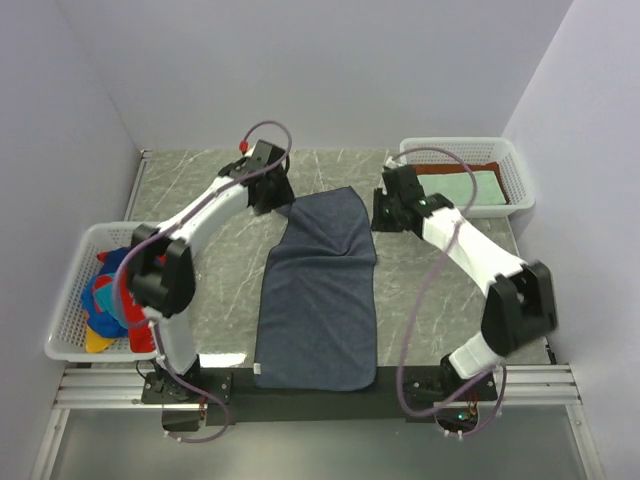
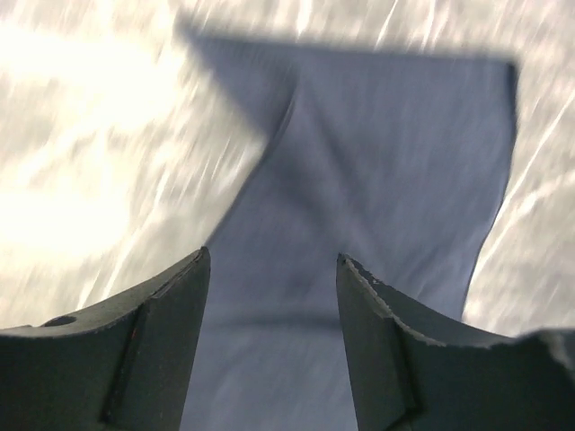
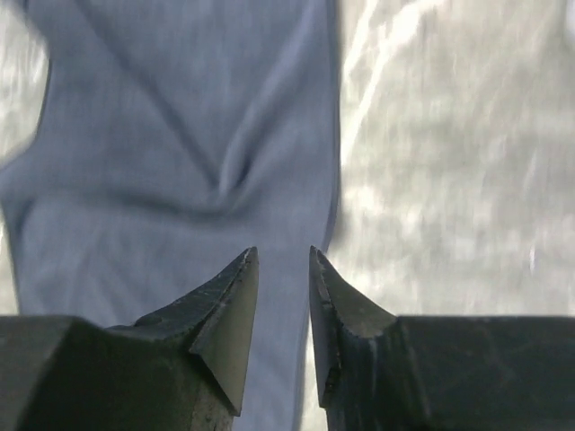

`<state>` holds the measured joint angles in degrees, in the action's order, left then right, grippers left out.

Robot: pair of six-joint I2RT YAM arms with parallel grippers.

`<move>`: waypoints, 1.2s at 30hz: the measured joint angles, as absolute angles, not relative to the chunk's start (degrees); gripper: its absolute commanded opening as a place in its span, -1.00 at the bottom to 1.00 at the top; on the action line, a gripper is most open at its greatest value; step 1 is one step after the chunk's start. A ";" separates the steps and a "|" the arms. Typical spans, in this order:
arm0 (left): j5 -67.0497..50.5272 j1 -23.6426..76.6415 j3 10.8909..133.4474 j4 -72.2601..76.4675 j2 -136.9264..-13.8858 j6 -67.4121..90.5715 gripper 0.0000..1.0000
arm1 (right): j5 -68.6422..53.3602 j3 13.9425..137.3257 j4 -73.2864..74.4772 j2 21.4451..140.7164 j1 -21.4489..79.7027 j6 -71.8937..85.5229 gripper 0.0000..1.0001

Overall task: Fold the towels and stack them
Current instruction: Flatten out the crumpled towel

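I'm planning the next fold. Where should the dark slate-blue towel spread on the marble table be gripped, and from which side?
Grip the dark slate-blue towel at its two far corners, one per arm, coming down from above. That far end is creased and narrower than the flat near edge, so its corners probably lift easiest; the left gripper and right gripper hang close to them.

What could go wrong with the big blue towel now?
1. The blue towel is wrinkled and narrower at its far end than at its near end, so a fold could come out crooked.
2. The left tool and right tool are both open, holding nothing; a grab near the edge might miss.
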<state>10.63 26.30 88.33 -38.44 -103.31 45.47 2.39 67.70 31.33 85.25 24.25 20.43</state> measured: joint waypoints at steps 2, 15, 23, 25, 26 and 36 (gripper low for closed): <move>10.68 25.52 94.74 -37.85 -109.34 44.62 0.25 | 2.26 71.46 29.12 91.09 23.27 19.33 -0.31; 10.94 24.38 109.89 -40.25 -130.58 43.55 0.11 | -1.30 87.13 25.82 116.22 22.46 17.28 -0.31; 11.94 24.38 102.06 -36.77 -128.14 44.51 -0.06 | -2.87 86.74 25.52 119.09 22.46 18.20 -0.34; 12.29 24.38 98.32 -35.11 -126.21 44.99 -0.09 | -2.85 85.76 24.60 119.07 22.46 18.68 -0.35; 12.32 24.38 96.60 -34.50 -125.10 45.28 -0.09 | -2.83 84.88 24.12 119.07 22.46 19.03 -0.35; 14.00 24.38 79.92 -30.59 -114.43 47.88 -0.14 | -1.78 73.23 19.86 111.79 22.46 21.89 -0.40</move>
